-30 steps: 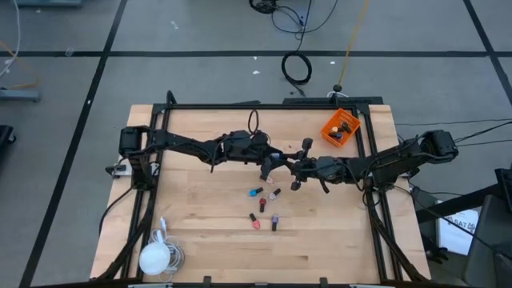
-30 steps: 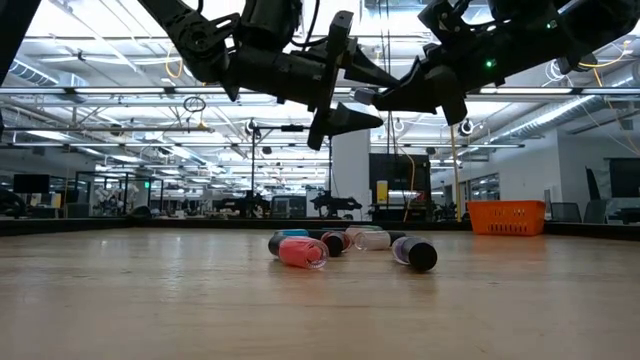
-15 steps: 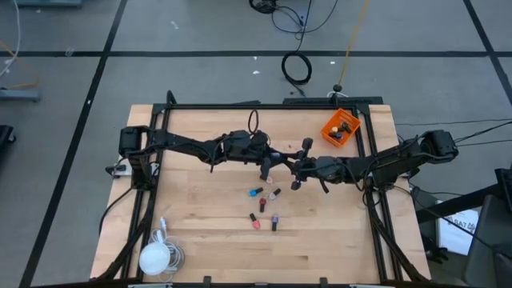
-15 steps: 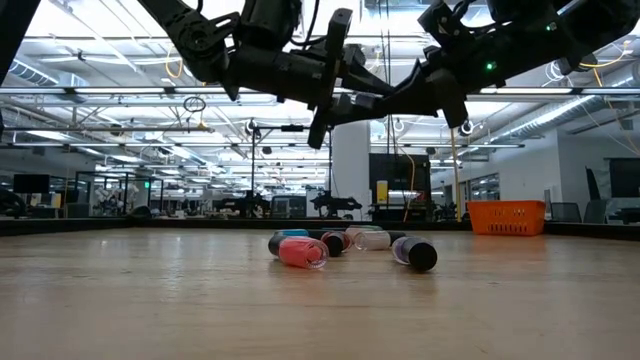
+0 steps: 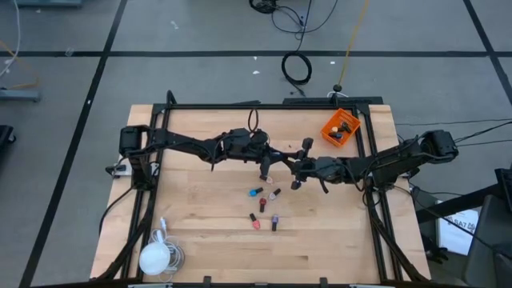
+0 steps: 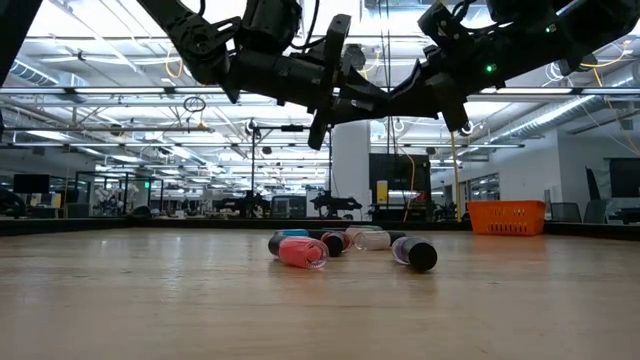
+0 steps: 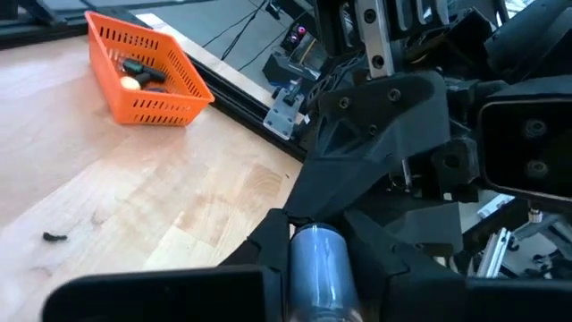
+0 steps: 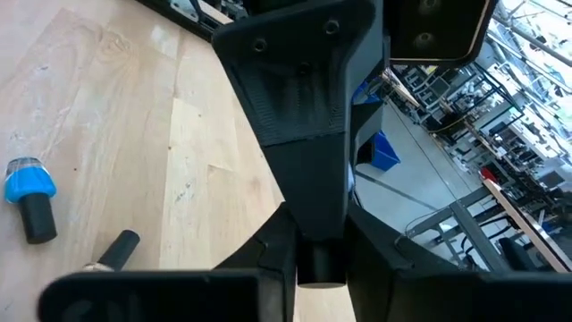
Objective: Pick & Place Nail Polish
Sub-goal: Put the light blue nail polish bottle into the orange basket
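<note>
From above the bottles in the orange bin (image 5: 340,128) are just tiny dark specks, the low view cuts both arms off at its top edge, and each wrist view is mostly blocked by the other arm's end effector.

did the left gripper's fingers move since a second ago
Yes. The left gripper fingers have closed together, above the table; the pink nail polish bottle lies unmoved.
</note>
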Robot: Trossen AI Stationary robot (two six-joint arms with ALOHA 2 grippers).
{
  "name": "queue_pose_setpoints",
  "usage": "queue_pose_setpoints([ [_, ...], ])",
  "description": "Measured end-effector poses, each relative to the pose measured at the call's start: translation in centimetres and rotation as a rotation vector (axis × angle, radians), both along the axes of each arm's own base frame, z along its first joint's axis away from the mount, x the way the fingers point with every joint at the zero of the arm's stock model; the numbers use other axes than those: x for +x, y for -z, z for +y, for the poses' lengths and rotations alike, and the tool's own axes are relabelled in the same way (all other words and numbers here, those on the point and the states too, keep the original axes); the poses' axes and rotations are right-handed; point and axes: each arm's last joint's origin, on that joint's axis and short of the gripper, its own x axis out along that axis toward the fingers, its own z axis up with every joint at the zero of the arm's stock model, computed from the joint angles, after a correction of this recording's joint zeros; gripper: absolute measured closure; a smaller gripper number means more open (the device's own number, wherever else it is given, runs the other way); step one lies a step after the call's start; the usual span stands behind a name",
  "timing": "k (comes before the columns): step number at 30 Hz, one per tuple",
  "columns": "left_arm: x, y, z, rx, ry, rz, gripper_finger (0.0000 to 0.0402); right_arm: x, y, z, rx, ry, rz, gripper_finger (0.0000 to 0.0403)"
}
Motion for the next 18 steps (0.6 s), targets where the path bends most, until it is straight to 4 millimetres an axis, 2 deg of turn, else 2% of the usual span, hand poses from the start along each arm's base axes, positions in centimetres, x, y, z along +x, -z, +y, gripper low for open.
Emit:
queue_pose_setpoints([
  [6,-0.1,-0.1,0.6,0.116,0.007,-0.016,0.0347,0.0,0.0,0.0,0.131,0.025,-0.059,0.0235],
  [9,-0.1,-0.1,0.7,0.151,0.004,-0.018,0.0348,-0.1,-0.2,0.0,0.179,0.036,-0.078,0.0197],
  [13,-0.1,-0.2,0.7,0.197,-0.007,-0.022,0.0346,-0.4,-0.6,0.0,0.217,0.044,-0.105,0.0173],
  [18,0.0,-0.3,0.6,0.295,0.002,-0.028,0.0348,-1.2,-1.6,-0.2,0.215,0.092,-0.137,0.0173],
])
